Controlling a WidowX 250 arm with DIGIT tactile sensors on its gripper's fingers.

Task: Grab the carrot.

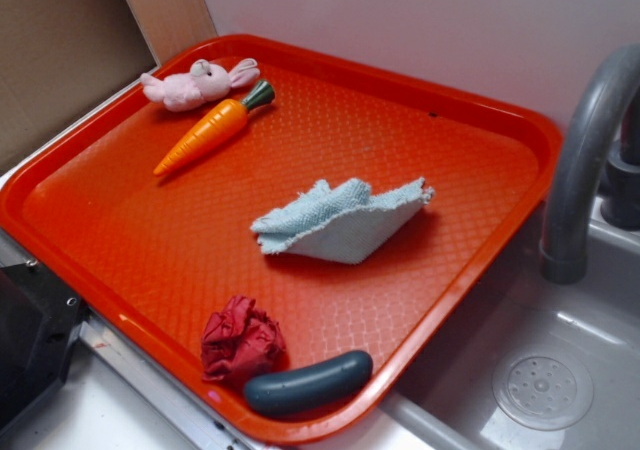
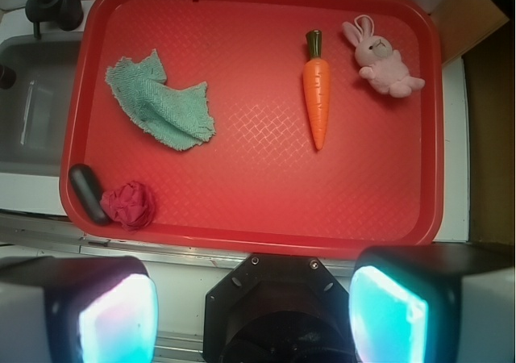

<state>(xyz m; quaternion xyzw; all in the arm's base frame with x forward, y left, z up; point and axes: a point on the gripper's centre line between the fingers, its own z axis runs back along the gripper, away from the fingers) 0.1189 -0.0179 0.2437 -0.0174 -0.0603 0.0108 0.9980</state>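
Bright even light, soft shadows, glare on the tray (image 1: 60, 232), blurred glowing fingers (image 2: 117, 319) close up.

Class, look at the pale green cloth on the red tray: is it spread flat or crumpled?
Crumpled. The cloth is bunched into folds, one edge lifted off the tray.

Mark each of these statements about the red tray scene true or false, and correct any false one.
1. The carrot lies beside the pink plush bunny. True.
2. The gripper is clamped on the carrot. False: it is open, held off the red tray, gripping nothing.
3. The crumpled red cloth touches the dark grey sausage-shaped object. True.
4. The light blue-green cloth covers the carrot's tip. False: it lies apart, near the tray's middle.
5. The carrot stands upright. False: it lies flat on the tray.
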